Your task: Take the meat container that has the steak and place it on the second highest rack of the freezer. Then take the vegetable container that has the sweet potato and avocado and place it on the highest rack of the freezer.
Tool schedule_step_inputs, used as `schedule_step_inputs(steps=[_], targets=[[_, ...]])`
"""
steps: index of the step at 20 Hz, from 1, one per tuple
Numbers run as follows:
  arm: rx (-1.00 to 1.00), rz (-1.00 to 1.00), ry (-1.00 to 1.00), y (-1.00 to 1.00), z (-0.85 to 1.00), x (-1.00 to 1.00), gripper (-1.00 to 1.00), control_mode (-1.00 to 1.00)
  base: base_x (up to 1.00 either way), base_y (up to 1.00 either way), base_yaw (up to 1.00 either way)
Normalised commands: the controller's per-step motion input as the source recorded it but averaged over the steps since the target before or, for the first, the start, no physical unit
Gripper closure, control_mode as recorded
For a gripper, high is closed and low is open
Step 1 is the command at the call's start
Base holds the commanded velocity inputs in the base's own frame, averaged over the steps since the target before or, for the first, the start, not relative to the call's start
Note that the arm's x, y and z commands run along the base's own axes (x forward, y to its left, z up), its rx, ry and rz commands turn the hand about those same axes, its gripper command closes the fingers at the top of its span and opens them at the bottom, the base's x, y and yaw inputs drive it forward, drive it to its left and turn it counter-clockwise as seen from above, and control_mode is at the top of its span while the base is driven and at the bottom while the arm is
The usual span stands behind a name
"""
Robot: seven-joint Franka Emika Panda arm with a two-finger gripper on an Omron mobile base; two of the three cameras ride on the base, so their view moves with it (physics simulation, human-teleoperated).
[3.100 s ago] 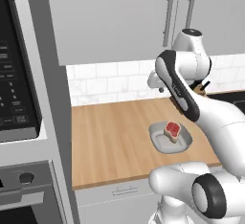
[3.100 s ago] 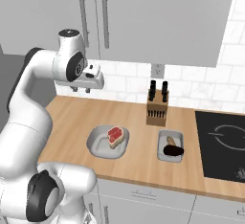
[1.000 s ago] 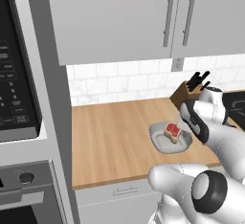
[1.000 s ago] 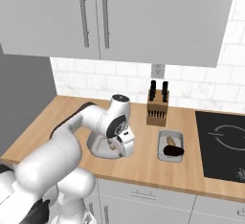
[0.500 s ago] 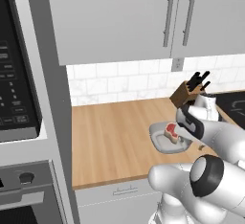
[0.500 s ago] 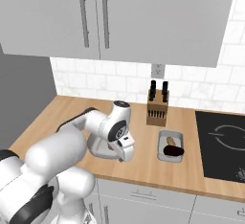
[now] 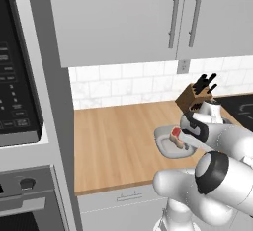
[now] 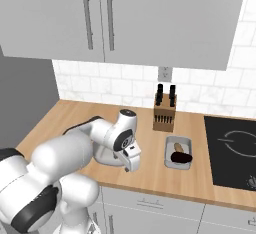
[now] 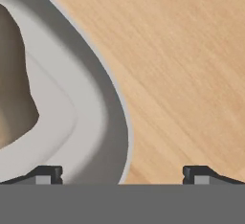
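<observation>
The dish (image 7: 170,145) with the steak (image 7: 176,133) sits on the wooden tabletop (image 7: 113,146), near its front edge. To its right in the right base view lies the tray (image 8: 178,153), holding the dark avocado (image 8: 181,157) and, behind it, a tan piece that may be the sweet potato (image 8: 179,148). A knife block (image 8: 164,113) stands behind the two, toward the tiled wall, and a black cooktop (image 8: 232,153) lies right of the tray.

The arm's wrist hangs over the dish and hides most of it in the right base view. In the hand view the fingers (image 9: 46,174) stand wide apart with the dish's rim between them; one tip is over the inside of the dish, the other over bare wood.

Against half a second ago the wrist has dropped lower and nearer the dish; dish and tray lie as before.

Left of the dish the tabletop is open wood up to a tall grey panel (image 7: 57,126). The gap between dish and tray is narrow.
</observation>
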Motion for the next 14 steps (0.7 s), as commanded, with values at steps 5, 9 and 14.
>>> schedule_step_inputs(steps=[5, 9, 14], targets=[[0.0, 0.0, 0.0, 0.0, -0.06, -0.02, -1.0, -1.0, 0.0, 0.0, 0.0], [0.0, -0.01, 0.0, 0.01, -0.05, 0.0, -1.0, -1.0, 0.0, 0.0, 0.0], [0.0, -0.01, -0.04, 0.08, 0.0, 0.0, 1.0, -1.0, 0.0, 0.0, 0.0]])
